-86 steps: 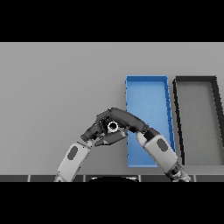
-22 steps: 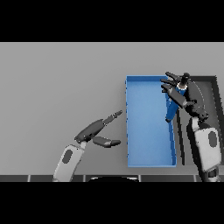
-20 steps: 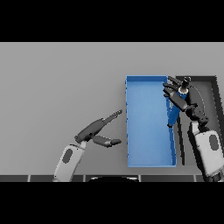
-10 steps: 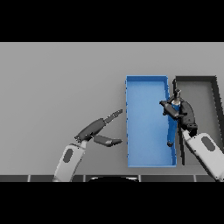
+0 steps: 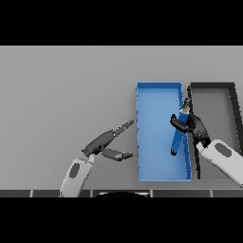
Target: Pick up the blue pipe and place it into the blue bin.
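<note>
Counter (image 5: 61,85), grey. Blue bin (image 5: 154,163) centre-right, black bin (image 5: 213,90) beside it. Left hand (image 5: 107,142) relaxed, lower centre. Right hand (image 5: 190,124) clamped on blue pipe (image 5: 178,137), over bin's right wall; early release risks it tipping out.

My right hand (image 5: 193,127) hangs over the right wall of the blue bin (image 5: 156,171), with its fingers curled. The blue pipe (image 5: 178,135) slants down into the bin, its lower end inside; my fingers grip it. A dark bin (image 5: 214,91) stands just beside the blue one. My left hand (image 5: 108,142) rests open on the grey table (image 5: 66,90), left of the blue bin.
</note>
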`<state>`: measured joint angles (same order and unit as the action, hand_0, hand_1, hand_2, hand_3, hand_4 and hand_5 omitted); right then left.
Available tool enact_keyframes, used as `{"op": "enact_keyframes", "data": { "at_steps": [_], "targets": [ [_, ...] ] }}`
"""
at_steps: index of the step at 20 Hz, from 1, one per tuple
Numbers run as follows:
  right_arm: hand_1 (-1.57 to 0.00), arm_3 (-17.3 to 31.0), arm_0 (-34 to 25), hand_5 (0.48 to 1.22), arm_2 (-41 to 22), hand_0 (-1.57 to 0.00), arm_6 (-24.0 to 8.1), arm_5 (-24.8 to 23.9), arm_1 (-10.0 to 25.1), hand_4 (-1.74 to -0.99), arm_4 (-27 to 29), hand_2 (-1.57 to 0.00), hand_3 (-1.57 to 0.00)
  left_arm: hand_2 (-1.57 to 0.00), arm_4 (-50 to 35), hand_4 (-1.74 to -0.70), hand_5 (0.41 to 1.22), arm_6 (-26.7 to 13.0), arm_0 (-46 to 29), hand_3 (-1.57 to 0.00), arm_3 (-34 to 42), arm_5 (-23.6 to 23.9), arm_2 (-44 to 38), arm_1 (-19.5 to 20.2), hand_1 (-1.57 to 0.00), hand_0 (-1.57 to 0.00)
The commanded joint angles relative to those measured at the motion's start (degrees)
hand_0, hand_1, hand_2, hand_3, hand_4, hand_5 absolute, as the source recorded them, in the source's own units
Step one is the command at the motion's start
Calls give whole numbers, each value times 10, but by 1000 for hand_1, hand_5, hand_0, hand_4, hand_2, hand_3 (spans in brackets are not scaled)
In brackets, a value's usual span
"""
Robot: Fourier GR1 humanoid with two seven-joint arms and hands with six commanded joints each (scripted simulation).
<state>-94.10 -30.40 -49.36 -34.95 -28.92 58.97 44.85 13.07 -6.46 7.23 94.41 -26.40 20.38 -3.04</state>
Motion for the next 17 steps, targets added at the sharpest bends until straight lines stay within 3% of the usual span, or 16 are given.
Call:
{"op": "enact_keyframes", "data": {
  "at_steps": [1,4,8,14,17],
  "targets": [
    [-91,3,-7,868,-14,-100,0,0,4,-1071,8,-91,-53,1,4,-885,426,-1,-1,1,1,2,3,-2,1,1],
    [-46,11,-56,787,-85,-51,0,-2,23,-1051,29,-46,-27,1,-1,-885,428,2,-9,1,9,-2,2,4,1,1],
    [-18,14,-77,696,-109,-20,1,-6,34,-1033,45,-18,-10,1,0,-888,429,-6,0,1,1,1,-5,4,1,1],
    [-5,22,-88,658,-125,-6,1,-3,31,-1022,55,-5,-3,1,3,-885,431,6,-4,1,3,1,2,3,1,1],
    [-5,22,-90,643,-126,-6,4,4,30,-1022,54,-5,-3,1,2,-885,431,-11,0,1,9,-1,3,2,1,1]
  ]
}}
